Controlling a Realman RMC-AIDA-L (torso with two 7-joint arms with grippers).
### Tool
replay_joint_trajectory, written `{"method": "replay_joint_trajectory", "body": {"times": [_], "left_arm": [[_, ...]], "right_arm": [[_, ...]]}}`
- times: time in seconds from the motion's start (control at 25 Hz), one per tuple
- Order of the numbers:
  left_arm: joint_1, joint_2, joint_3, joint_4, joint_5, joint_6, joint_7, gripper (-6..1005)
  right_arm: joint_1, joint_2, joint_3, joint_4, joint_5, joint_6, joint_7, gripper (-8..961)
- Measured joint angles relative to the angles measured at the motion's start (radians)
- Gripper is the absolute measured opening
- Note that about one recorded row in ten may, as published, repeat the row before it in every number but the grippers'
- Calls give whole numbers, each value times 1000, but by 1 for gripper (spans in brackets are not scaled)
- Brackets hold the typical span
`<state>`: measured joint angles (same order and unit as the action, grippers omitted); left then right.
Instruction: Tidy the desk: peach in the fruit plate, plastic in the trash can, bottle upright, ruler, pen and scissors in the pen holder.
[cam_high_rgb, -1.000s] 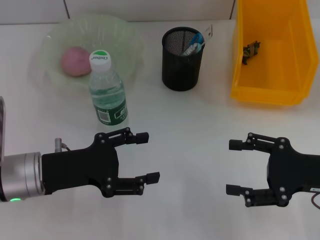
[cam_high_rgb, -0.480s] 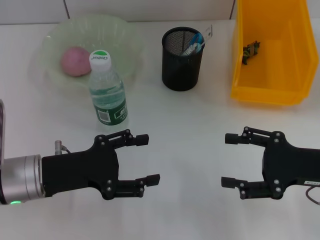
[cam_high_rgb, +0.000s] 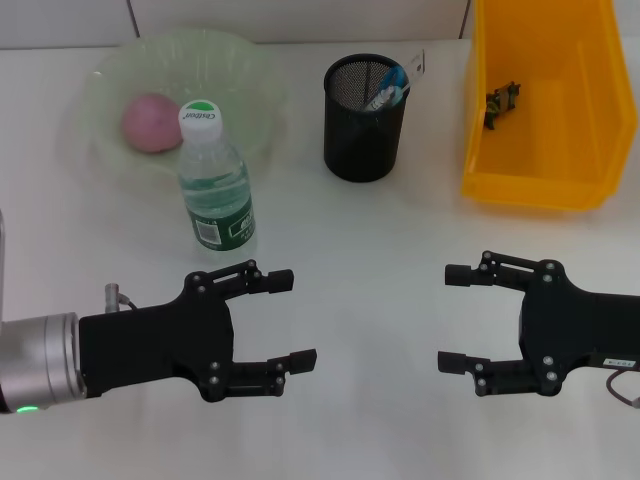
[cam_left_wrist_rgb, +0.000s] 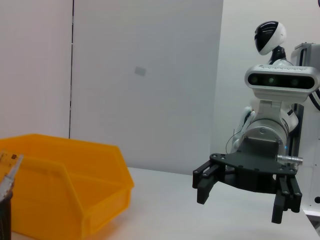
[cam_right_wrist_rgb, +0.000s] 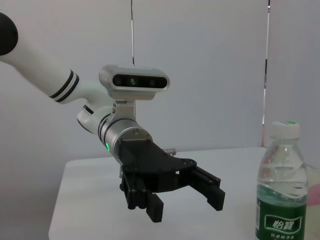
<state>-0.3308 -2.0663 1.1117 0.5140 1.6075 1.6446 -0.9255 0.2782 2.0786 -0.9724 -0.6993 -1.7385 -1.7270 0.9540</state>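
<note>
A pink peach (cam_high_rgb: 149, 122) lies in the pale green fruit plate (cam_high_rgb: 240, 70) at the back left. In front of the plate the water bottle (cam_high_rgb: 213, 185) (cam_right_wrist_rgb: 280, 190) stands upright with its cap on. The black mesh pen holder (cam_high_rgb: 365, 120) at the back centre holds blue-handled scissors (cam_high_rgb: 393, 82) and a clear ruler (cam_high_rgb: 415, 62) (cam_left_wrist_rgb: 9, 167); I cannot make out a pen. A dark scrap of plastic (cam_high_rgb: 500, 101) lies in the yellow trash can (cam_high_rgb: 535, 180) (cam_left_wrist_rgb: 65, 190). Near the front edge, my left gripper (cam_high_rgb: 293, 318) (cam_right_wrist_rgb: 185, 206) and right gripper (cam_high_rgb: 451, 317) (cam_left_wrist_rgb: 240, 202) face each other, both open and empty.
White desk with a pale wall behind it. Bare tabletop (cam_high_rgb: 370, 300) lies between the two grippers and in front of the pen holder and the trash can.
My right gripper has shifted a little to the left, toward the centre. The left gripper has eased slightly toward the front edge. Both stayed open.
</note>
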Motion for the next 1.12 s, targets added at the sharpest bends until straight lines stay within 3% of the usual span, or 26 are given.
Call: {"method": "replay_joint_trajectory", "body": {"times": [1.12], "left_arm": [[36, 1, -2, 5, -6, 30, 5, 846]], "right_arm": [[7, 3, 0, 17, -1, 1, 0, 839]]}}
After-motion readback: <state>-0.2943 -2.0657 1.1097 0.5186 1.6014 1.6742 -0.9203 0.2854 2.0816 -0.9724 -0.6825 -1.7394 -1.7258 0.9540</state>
